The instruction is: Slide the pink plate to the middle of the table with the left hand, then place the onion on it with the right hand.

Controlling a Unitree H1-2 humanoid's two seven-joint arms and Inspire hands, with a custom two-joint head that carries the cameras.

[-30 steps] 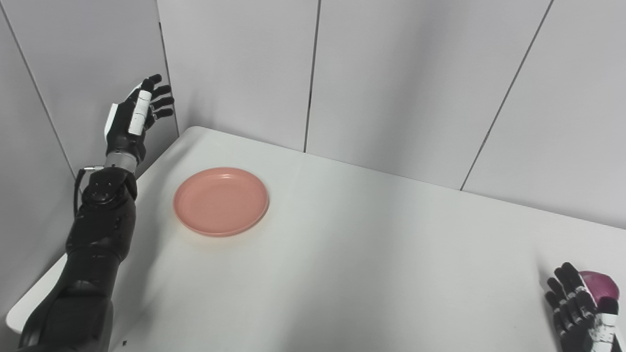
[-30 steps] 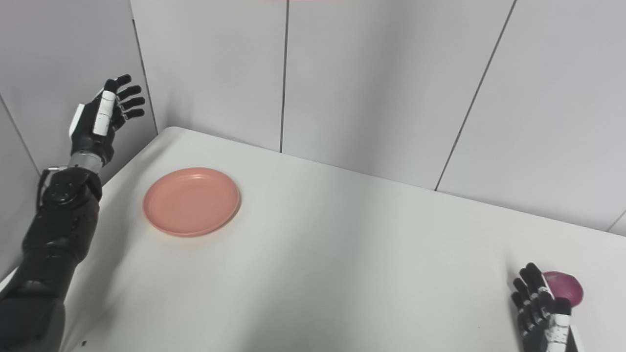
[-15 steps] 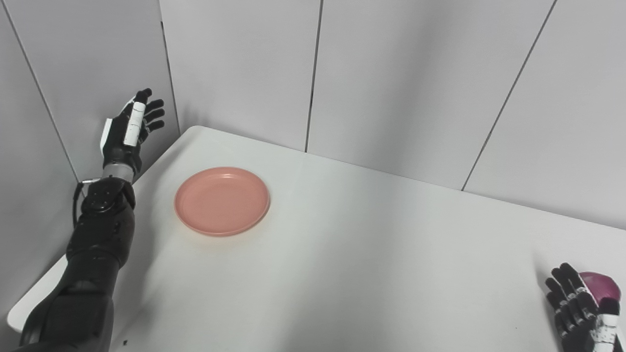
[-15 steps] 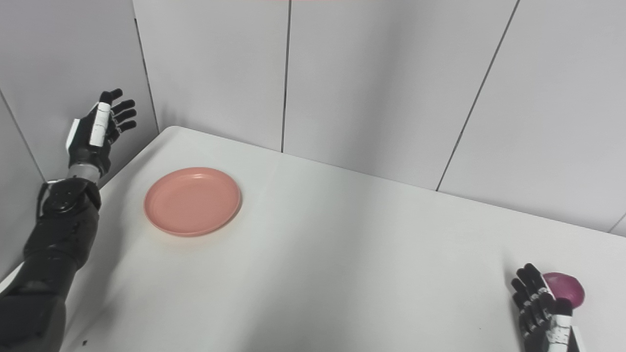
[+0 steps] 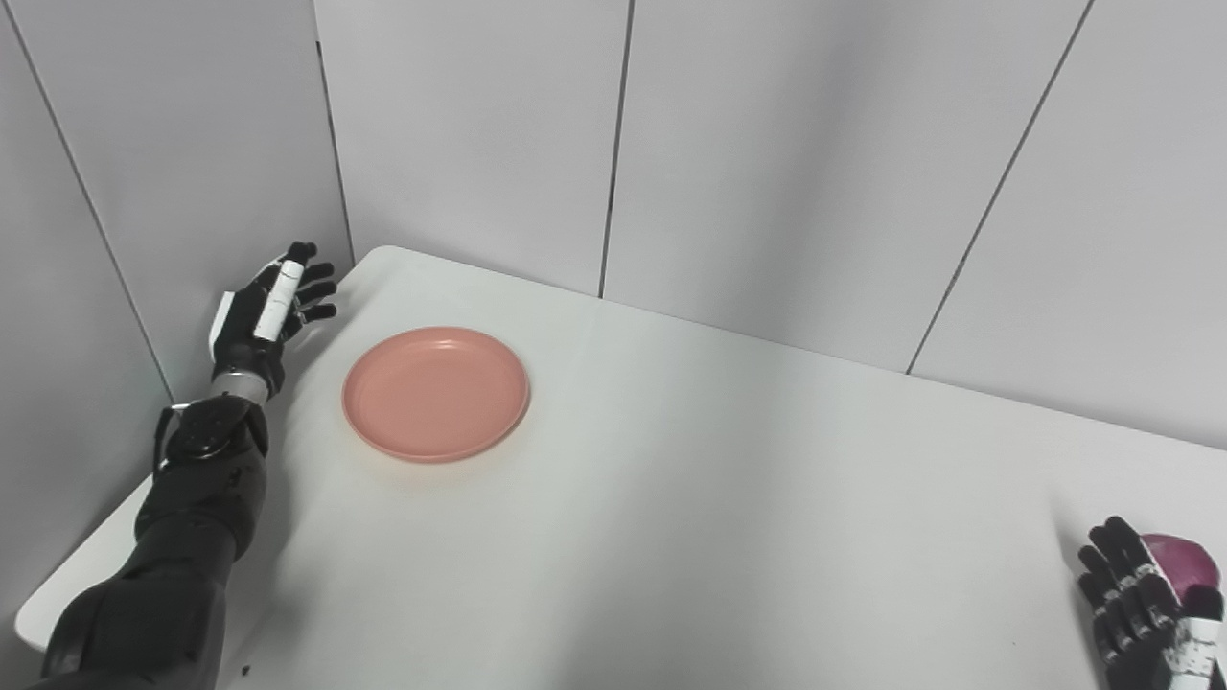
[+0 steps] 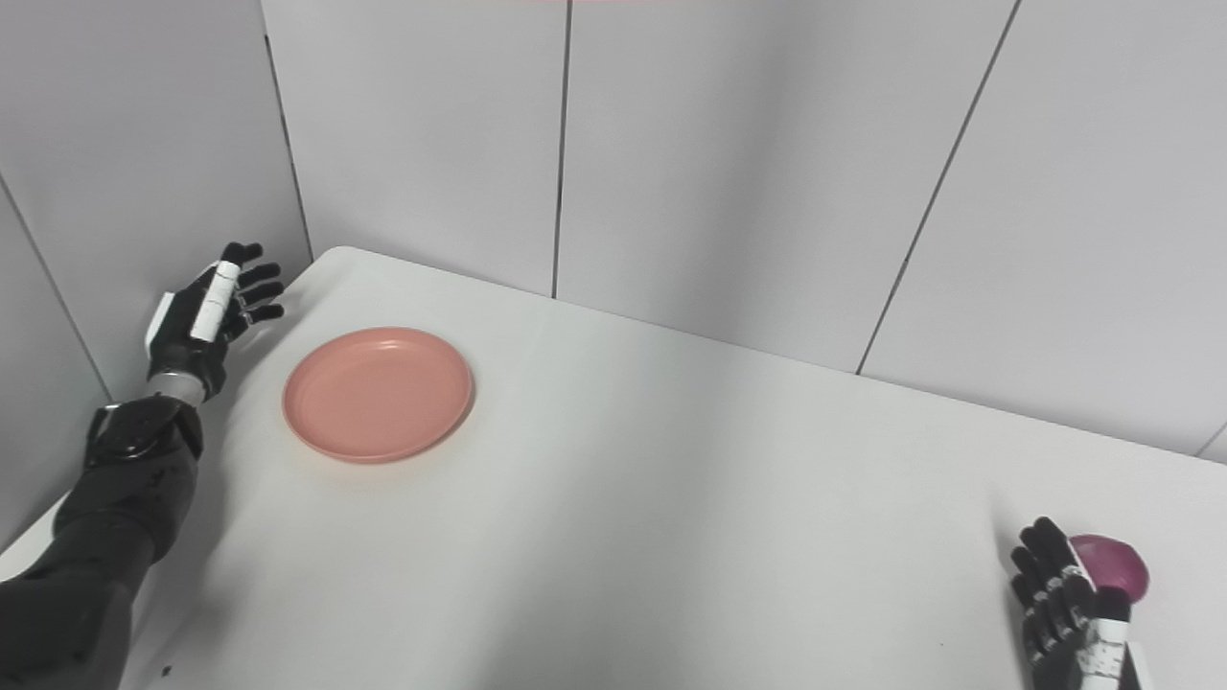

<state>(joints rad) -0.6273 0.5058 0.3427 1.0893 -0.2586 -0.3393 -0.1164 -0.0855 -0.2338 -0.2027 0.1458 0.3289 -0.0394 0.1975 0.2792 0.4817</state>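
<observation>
The pink plate (image 5: 436, 392) lies flat on the white table (image 5: 671, 498), toward its far left. My left hand (image 5: 268, 311) hovers half open just left of the plate, at the table's left edge, fingers spread, not touching it. The purple onion (image 5: 1189, 563) rests at the table's right side, partly hidden behind my right hand (image 5: 1141, 609). That hand is open beside the onion at the bottom right corner, fingers pointing up, holding nothing.
Grey panelled walls (image 5: 767, 163) close in the table at the back and on the left. The left wall stands close behind my left hand. The table's left corner (image 5: 38, 613) shows at the bottom left.
My left hand has come down from high against the left wall to table height beside the plate. Plate, onion and right hand have stayed put.
</observation>
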